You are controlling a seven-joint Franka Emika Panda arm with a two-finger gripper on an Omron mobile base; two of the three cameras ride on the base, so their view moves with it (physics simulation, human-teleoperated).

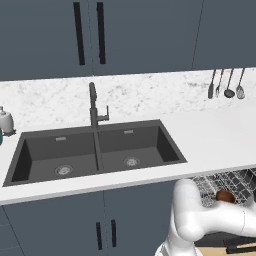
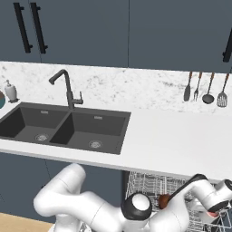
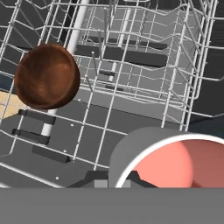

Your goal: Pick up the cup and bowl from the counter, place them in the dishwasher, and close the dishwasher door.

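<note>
The counter (image 1: 215, 135) is running white and faintly speckled across both base views, with the black double sink (image 1: 95, 150) sunk into it and a dark faucet (image 1: 93, 107) rising behind the divider. Dark cabinets (image 2: 172, 31) with black bar handles are hanging above, and more are sitting below the sink. Under the counter to the right of the sink, the dishwasher (image 2: 154, 186) is standing open, its grey wire rack (image 3: 144, 65) showing beneath the counter edge. The white arm (image 2: 81, 204) is bending low in front of it and reaching into the rack.

The bowl (image 3: 47, 75) is lying inside the dishwasher rack, dark reddish-brown, tilted among the wires; it is also peeking out just behind the arm in the left base view. The cup (image 3: 175, 164) is sitting right at the claw in the hand view, over the rack, its pale grey wall and salmon-red inside facing the camera. The claw (image 3: 114, 180) is closed; its fingertips are showing, one on each side of the cup's wall.

Four utensils (image 1: 226, 84) are hanging on the backsplash at the right, and a white soap bottle (image 1: 5, 121) is standing at the far left of the counter.
</note>
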